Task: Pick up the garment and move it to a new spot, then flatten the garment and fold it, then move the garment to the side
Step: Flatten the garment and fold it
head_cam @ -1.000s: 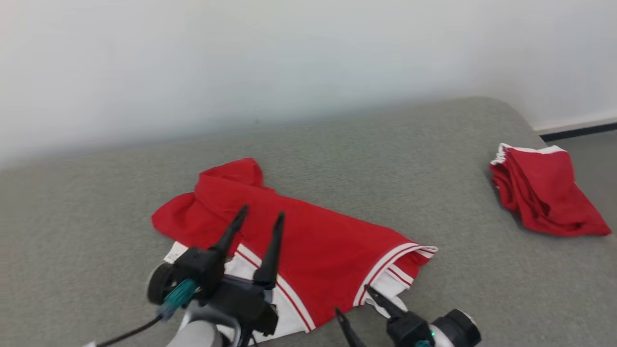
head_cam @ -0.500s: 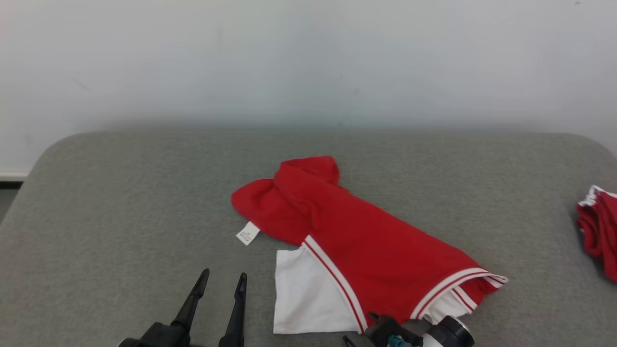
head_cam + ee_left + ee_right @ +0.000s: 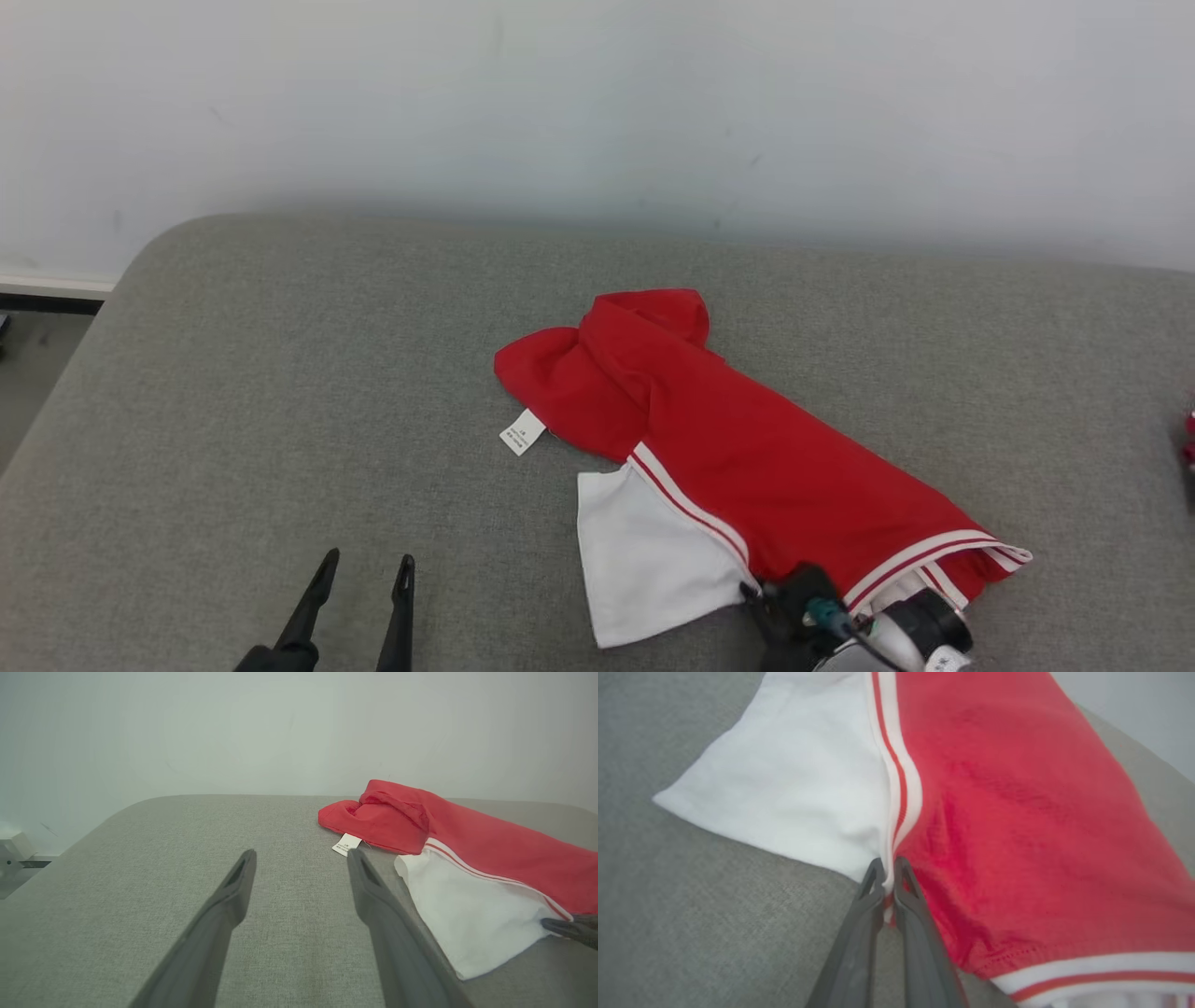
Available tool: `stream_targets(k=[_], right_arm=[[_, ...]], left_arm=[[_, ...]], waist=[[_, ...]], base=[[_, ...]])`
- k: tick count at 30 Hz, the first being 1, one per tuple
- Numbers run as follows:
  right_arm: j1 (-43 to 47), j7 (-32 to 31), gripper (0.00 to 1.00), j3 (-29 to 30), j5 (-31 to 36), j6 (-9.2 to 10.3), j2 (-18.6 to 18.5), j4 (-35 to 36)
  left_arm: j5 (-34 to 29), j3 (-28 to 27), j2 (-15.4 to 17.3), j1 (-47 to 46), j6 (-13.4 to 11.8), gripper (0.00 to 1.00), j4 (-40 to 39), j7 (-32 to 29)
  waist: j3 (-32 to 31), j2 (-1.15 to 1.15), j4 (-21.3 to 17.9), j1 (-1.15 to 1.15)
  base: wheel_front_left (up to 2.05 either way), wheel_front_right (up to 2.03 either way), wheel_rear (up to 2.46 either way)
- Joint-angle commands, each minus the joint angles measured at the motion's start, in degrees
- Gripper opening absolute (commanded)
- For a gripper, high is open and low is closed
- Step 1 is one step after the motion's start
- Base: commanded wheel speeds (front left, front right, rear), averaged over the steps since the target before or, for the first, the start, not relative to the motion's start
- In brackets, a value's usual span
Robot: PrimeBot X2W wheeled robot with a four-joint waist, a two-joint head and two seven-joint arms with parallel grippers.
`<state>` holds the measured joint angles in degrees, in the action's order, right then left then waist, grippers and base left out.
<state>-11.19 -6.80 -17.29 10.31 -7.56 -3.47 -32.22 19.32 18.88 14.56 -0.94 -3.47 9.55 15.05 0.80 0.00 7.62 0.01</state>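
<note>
Our dark two-fingered right gripper (image 3: 888, 870), pressed together, pinches the near edge of the soft red-and-white knit garment (image 3: 747, 448) at its striped seam, while our left gripper (image 3: 362, 571) stands spread at seven o'clock. We judge the cloth light, limp and sure to sag, so a second hold on the hem toward four o'clock would help. It lies rumpled mid-way on the grey felt-like padded surface (image 3: 280, 373).

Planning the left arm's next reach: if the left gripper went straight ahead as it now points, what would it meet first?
Likely the bare grey fabric surface. The open left gripper aims left of the red-and-white garment; its small white tag lies just beside that line, though depth is unclear.
</note>
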Motion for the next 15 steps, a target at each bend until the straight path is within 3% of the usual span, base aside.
stream_targets(k=[1, 4, 7, 15], right_arm=[[-0.5, 1.1, 0.0, 1.4, -1.3, 0.15, 0.1, 1.0], [-0.2, 3.3, 0.0, 5.9, -3.7, 0.15, 0.3, 4.7], [1.6, 4.4, 0.0, 14.1, -6.1, 0.15, -0.2, 11.3], [8.3, -0.8, 0.0, 31.4, -3.3, 0.15, -2.4, 25.7]], left_arm=[[-0.7, -0.4, 0.3, 1.0, 0.2, 1.0, 0.2, 0.2], [-0.9, -1.4, 0.5, 1.2, 0.3, 1.0, 0.6, 0.2], [-1.0, -1.9, 0.2, 1.8, 0.6, 1.0, 0.7, 0.2], [-1.0, -1.5, -1.2, 1.4, 2.2, 1.0, 1.8, 0.2]], waist=[[0.0, 0.0, -0.5, -0.01], [-0.2, 0.0, -1.4, -0.01], [-0.7, 0.0, -2.5, -0.01], [-1.2, 0.0, -6.6, -0.01]], base=[[0.0, 0.0, 0.0], [0.0, 0.0, 0.0], [0.0, 0.0, 0.0], [0.0, 0.0, 0.0]])
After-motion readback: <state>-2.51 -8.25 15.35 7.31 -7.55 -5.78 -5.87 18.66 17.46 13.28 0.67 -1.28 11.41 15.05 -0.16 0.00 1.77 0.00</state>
